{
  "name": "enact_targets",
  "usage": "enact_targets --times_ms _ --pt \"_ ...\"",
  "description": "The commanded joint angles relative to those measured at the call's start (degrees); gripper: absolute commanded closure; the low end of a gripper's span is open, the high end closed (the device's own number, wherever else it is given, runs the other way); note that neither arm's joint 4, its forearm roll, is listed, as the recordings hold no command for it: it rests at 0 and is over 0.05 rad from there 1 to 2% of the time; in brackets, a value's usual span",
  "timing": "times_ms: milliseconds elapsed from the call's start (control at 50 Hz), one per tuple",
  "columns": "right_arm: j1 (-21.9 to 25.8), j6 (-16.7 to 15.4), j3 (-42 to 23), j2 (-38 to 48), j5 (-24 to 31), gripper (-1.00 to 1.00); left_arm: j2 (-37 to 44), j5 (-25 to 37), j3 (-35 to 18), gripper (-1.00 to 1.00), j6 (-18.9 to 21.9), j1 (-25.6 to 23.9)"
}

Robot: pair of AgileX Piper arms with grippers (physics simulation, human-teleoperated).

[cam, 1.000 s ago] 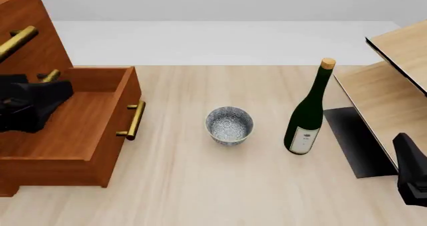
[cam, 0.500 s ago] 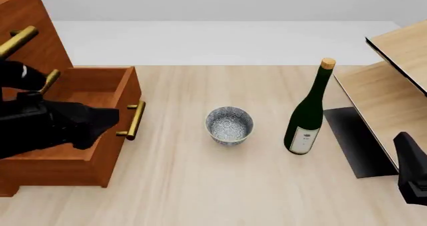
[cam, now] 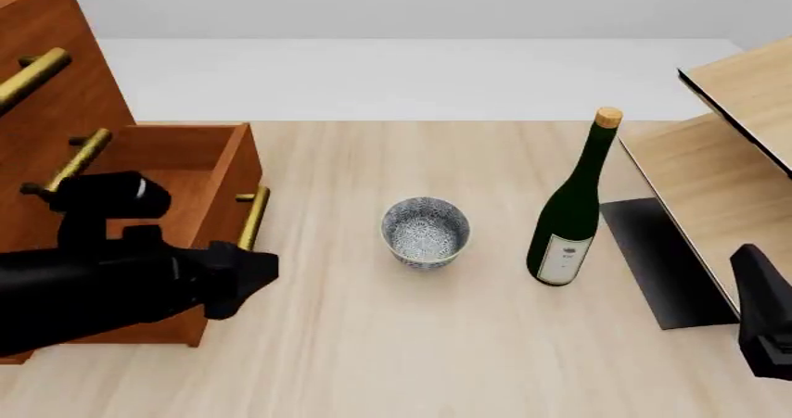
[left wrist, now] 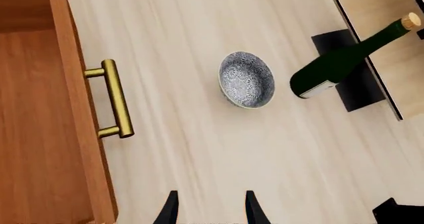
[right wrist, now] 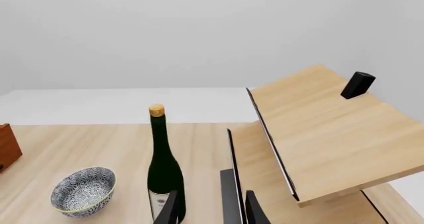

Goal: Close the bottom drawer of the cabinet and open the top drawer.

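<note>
While bottom drawer (cam: 185, 196) stands open at counter's (cam: 371, 344) left edge, hovering beside its handle (cam: 251, 221): left fingers (left wrist: 169, 211) spread, empty; right fingers (right wrist: 174, 209) likewise.

We held our left arm low and reaching forward from the left edge of the front view, its left gripper (cam: 254, 274) at the leading end. In the left wrist view its two dark fingertips (left wrist: 171, 211) stood parted with a clear gap between them, nothing between the pads. Our right gripper (right wrist: 210, 211) showed the same parted fingers, nothing clasped. Only a dark part of the right arm appeared at the front view's lower right corner.
</note>
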Motion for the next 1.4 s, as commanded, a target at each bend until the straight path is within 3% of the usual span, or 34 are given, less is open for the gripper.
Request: enact_targets --times_ms 20,260,520,980,1220,1400 --pt "0.06 0.06 0.04 0.16 -0.19 -1.0 1.96 -2.98 3.4 -1.0 -1.38 0.5" --pt "-0.04 0.07 0.06 0.32 -0.31 -1.0 2.81 -6.72 8.75 -1.0 -1.46 3.56" --pt "-0.02 0.18 0.05 0.48 -0.47 -1.0 5.62 -10.85 12.37 -1.0 -2.78 3.68" --pt "-0.08 0.17 0.06 0.59 -0.58 -1.0 -2.23 -8.43 14.82 -1.0 5.03 18.69" --pt "-0.03 0.17 0.08 1.09 -1.12 -1.0 -3.63 -8.46 15.53 -1.0 6.98 22.76" --pt "0.0 0.15 0.07 0.77 -0.77 -1.0 -5.24 -8.92 16.17 -1.0 10.78 27.23"
